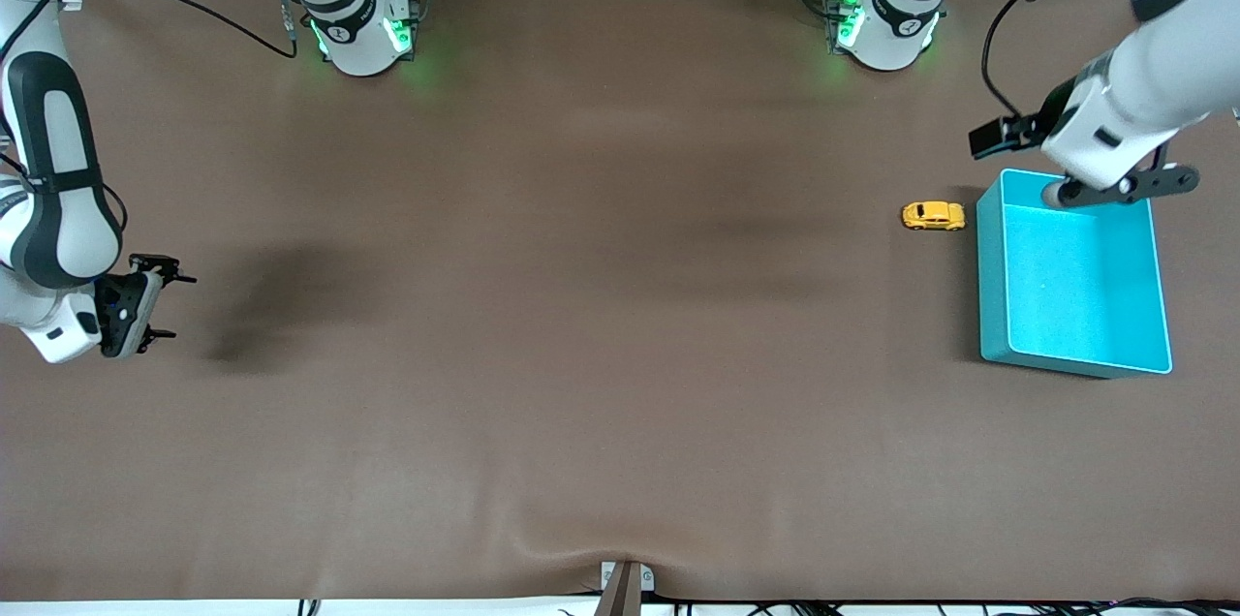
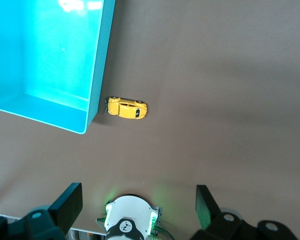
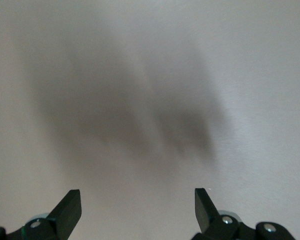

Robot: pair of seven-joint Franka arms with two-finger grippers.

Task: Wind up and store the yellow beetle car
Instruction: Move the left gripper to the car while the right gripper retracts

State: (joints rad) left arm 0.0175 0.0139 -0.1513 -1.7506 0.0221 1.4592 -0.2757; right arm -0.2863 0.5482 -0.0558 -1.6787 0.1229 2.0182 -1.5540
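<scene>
Front view first: the yellow beetle car [image 1: 934, 215] sits on the brown worktop [image 1: 581, 325] just beside the teal bin [image 1: 1070, 275], on the side facing the right arm's end, a thin strip of worktop showing between them. The left tool [image 1: 1124, 188] hangs over the bin's rim nearest the robot bases; how its fingers stand is not readable from here. Over at the right arm's end, the right tool [image 1: 160, 296] hovers above bare worktop, fingers spread wide, holding nothing.

Left wrist view now: the left tool's fingers [image 2: 70, 205] stand wide apart and empty, with the car [image 2: 127, 107] lying close by the bin's corner [image 2: 85, 122].

Right wrist view: two dark fingertips [image 3: 70, 207] set wide, only shadowed worktop [image 3: 150, 100] under them.
</scene>
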